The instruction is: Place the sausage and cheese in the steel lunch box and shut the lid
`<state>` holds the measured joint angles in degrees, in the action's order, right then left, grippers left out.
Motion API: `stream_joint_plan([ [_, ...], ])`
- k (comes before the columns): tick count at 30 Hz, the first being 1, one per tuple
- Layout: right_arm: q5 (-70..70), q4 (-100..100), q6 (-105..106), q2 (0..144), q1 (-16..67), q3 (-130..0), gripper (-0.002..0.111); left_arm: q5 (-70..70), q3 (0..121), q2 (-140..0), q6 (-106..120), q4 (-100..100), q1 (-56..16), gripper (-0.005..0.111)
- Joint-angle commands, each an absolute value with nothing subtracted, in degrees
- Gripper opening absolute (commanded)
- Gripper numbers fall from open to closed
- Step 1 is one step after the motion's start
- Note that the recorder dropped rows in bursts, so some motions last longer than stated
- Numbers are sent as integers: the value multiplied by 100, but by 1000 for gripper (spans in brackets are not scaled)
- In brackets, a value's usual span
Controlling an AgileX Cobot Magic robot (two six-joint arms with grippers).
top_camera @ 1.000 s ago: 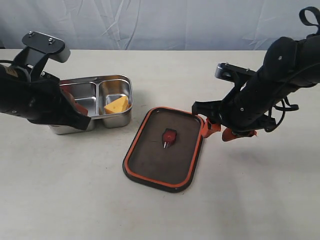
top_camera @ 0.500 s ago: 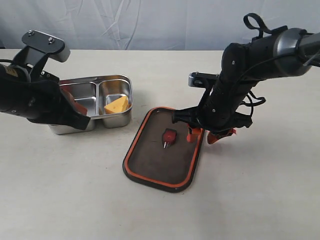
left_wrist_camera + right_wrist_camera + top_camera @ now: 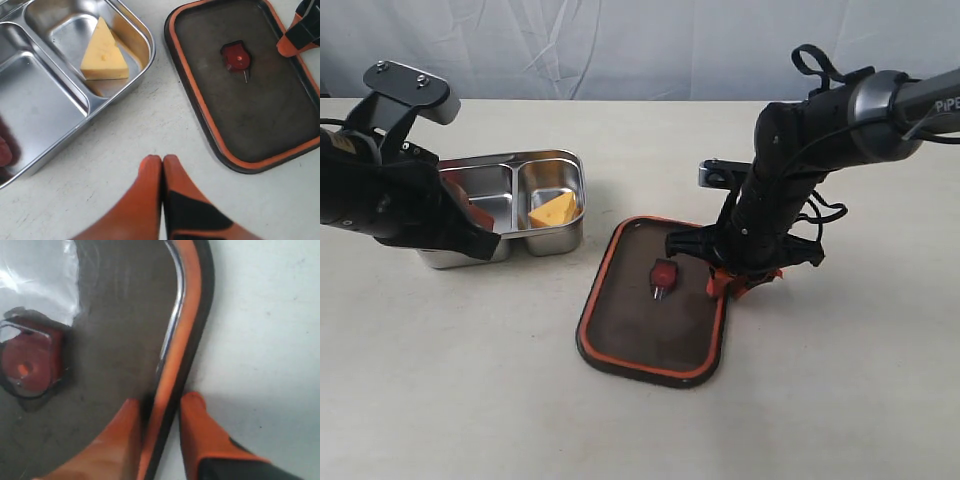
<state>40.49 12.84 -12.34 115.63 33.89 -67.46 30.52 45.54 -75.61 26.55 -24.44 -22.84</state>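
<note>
- The shiny rectangular stainless steel lunch box (image 3: 556, 240) has rounded corners and two compartments. It stands on the pale surface (image 3: 820, 400) at the left of the scene.
- The flat yellow wedge of cheese (image 3: 553, 210) with tiny holes lies in the smaller, right compartment of the box.
- The small glossy red sausage (image 3: 3, 150) shows only as a dark red bit in the larger, left compartment. The black left arm covers most of this compartment in the exterior view.
- The dark translucent rectangular lid (image 3: 640, 335) lies flat on the surface, orange sealing rim upward. It is to the right of the box and nearer, close to it but apart.
- A small red valve tab (image 3: 662, 272) sits on the lid, toward its far end.
- The left end effector (image 3: 162, 161) is closed on nothing, its two orange fingertips pressed together. It hangs over bare surface just near of the box.
- The right end effector (image 3: 725, 284) is at the far right edge of the lid. In the right wrist view one orange finger (image 3: 117, 440) is inside the rim and the other outside, and it is closing on the rim.
</note>
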Motion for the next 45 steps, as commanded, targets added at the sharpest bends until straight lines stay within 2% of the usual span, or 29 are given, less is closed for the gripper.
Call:
stream_joint_plan([
  [1, 4083, 1149, -1253, 11568, 3499, -6779, 19, 2984, 4515, -7507, 2587, -2433, -2286, 0],
  [4, 4255, 956, -1468, 11568, 3555, -6779, 14, 2984, 4515, -7507, 2587, -2433, -2286, 0],
  [6, 4436, 739, -1523, 11568, 3554, -6779, 0, 2995, 4515, -7507, 2587, -2433, -2286, 0],
  [14, 4804, 90, -1757, 11491, 3554, -6779, -1, 3318, 4515, -7507, 2587, -2985, -2286, 0],
  [16, 4750, 53, -1766, 11369, 3554, -6779, -1, 3398, 4515, -7507, 2587, -3231, -2286, 4],
  [20, 4643, 0, -1778, 11023, 3554, -6779, -1, 3501, 4515, -7507, 2587, -3692, -2286, 20],
  [24, 4630, -76, -1764, 10640, 3554, -6779, -1, 3503, 4515, -7507, 2587, -4101, -2286, 44],
  [27, 4618, -76, -1675, 10384, 3554, -6779, -1, 3385, 4515, -7507, 2610, -4419, -2286, 52],
  [35, 4544, 82, -1519, 9800, 3554, -6779, -1, 2965, 4515, -7507, 3107, -5865, -2286, 53],
  [39, 4409, 769, -1111, 9655, 3542, -6779, -1, 2962, 4515, -7507, 3804, -6718, -2286, 53],
  [45, 4289, 1790, -333, 9627, 3542, -6779, -1, 2851, 4515, -7507, 3981, -6884, -2286, 53],
])
